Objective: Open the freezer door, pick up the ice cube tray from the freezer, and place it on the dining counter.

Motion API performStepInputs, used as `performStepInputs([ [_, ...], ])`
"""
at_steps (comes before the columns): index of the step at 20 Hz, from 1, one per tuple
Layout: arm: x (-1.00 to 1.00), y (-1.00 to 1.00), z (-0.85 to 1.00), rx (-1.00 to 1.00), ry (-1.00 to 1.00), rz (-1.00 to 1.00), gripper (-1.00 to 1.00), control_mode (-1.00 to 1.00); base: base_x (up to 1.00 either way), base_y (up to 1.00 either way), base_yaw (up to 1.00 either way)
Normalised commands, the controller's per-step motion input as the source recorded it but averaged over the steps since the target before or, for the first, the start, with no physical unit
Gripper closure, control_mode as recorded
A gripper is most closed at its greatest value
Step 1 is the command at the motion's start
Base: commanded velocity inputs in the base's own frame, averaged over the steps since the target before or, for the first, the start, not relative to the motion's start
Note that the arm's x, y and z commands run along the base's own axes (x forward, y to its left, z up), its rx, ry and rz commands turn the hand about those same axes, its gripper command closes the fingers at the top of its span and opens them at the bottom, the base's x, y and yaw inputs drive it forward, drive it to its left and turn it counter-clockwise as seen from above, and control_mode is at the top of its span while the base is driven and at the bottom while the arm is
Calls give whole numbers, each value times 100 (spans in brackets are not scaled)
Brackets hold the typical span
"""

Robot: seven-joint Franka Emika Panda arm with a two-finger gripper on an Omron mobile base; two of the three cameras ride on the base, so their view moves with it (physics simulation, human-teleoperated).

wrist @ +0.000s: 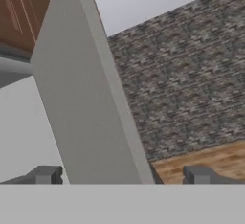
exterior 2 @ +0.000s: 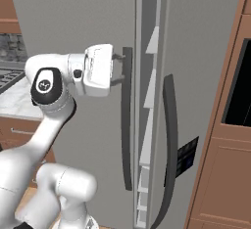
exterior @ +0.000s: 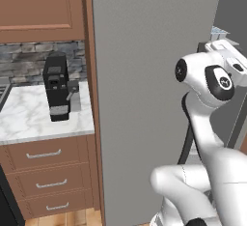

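The freezer door (exterior 2: pixel 73 17) is a tall matte grey panel, the right-hand one of two in the right base view. It stands slightly ajar, and pale grey shelves of the freezer (exterior 2: pixel 147 105) show in the narrow gap. My gripper (exterior 2: pixel 119 67) is open in front of the closed left door, pointing at the freezer door's free edge. In the hand view the door's grey edge (wrist: pixel 91 122) runs between the two tips of the gripper (wrist: pixel 122 175). The ice cube tray is hidden. The dining counter is out of view.
A second grey door with its own dark handle (exterior 2: pixel 169 140) stands left of the gap. Brown cabinetry with a dark oven window (exterior 2: pixel 240 91) is at the far right. On the left, a black coffee machine (exterior: pixel 58 92) sits on a small marble counter (exterior: pixel 24 121) over wooden drawers (exterior: pixel 43 172).
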Motion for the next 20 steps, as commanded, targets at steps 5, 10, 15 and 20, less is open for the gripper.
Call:
performStepInputs([
  [5,59,-29,-1,2,0,0,-100,-100,0,0,0],
  [10,47,-28,-8,3,0,-1,-100,-100,0,0,0],
  [15,21,-50,-4,10,0,-1,-100,-100,0,0,0],
  [20,18,-59,-2,12,0,0,-100,-100,0,0,0],
])
